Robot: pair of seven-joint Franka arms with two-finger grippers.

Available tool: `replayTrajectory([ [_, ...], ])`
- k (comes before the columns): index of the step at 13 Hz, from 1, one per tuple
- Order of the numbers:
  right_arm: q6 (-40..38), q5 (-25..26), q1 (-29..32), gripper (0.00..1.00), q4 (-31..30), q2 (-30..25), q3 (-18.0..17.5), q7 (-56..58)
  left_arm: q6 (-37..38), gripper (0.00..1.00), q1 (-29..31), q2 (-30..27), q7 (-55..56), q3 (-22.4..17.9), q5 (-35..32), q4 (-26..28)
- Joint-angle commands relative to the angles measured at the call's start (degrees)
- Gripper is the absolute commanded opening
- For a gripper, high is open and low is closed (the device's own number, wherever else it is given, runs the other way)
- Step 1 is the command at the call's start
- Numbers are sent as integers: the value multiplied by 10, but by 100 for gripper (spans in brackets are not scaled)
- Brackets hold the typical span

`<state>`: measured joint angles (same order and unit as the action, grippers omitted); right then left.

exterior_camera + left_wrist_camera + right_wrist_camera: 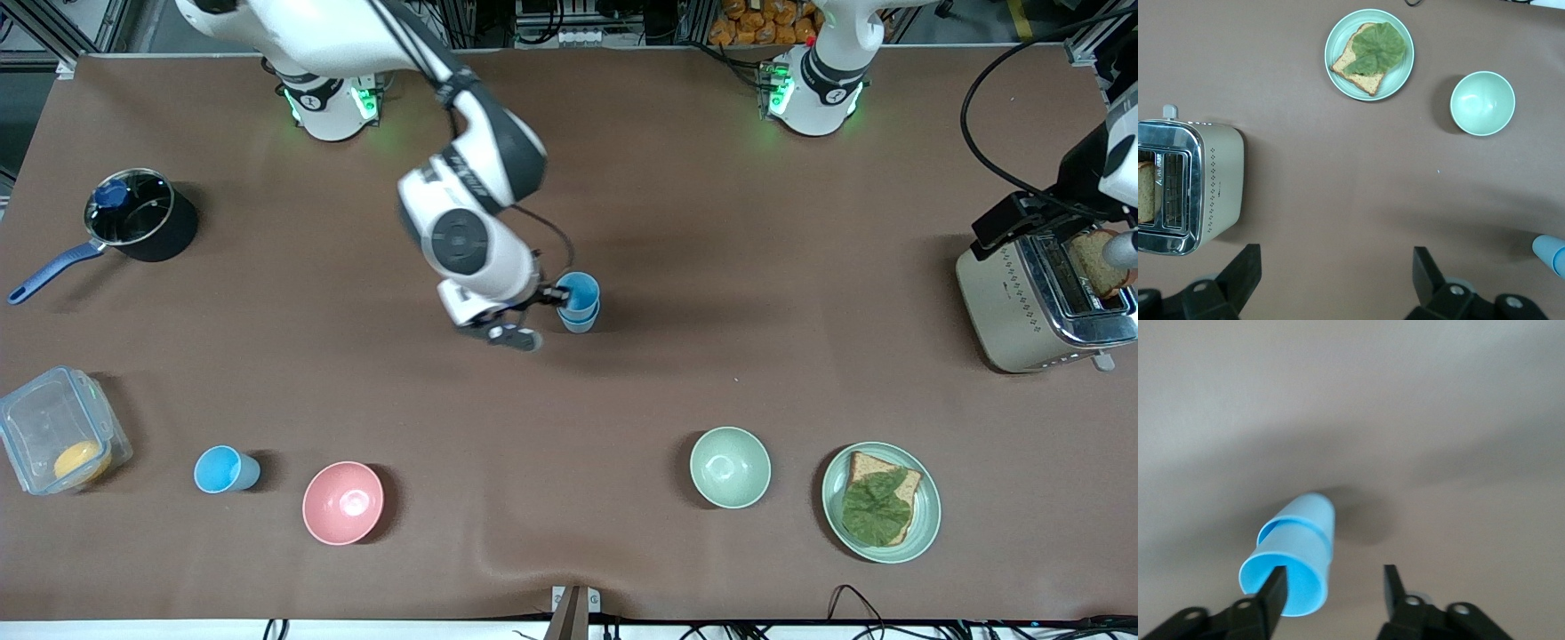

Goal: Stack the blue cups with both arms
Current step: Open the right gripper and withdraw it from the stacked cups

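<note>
Two blue cups (580,303) stand nested as a stack in the middle of the table. They also show in the right wrist view (1301,550) and at the edge of the left wrist view (1551,253). My right gripper (542,316) is open at the stack. In the right wrist view (1335,587) one finger (1275,587) lies across the top cup's mouth and the other stands apart outside the wall. A third sky blue cup (226,469) stands near the front camera, toward the right arm's end. My left gripper (1107,209) waits open and empty over the toaster (1337,280).
A pink bowl (343,502) sits beside the lone cup, and a clear container (58,442) stands beside that. A green bowl (730,467), a plate with bread and lettuce (925,516) and a toaster (1022,307) lie toward the left arm's end. A black pot (142,218) sits near the right arm's base.
</note>
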<state>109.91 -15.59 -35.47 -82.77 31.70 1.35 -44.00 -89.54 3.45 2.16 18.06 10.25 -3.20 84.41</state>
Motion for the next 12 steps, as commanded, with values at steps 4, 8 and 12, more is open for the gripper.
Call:
replayTrajectory([
  [4,-173,91,196,100,-20,-105,5,308,38,100,-13,-19,-69,-11,30,8],
  [8,-178,101,311,100,-76,-178,4,482,63,100,-13,-20,-69,-11,30,8],
  [12,-184,115,334,100,-146,-312,6,478,66,100,-12,-46,-63,-11,42,45],
])
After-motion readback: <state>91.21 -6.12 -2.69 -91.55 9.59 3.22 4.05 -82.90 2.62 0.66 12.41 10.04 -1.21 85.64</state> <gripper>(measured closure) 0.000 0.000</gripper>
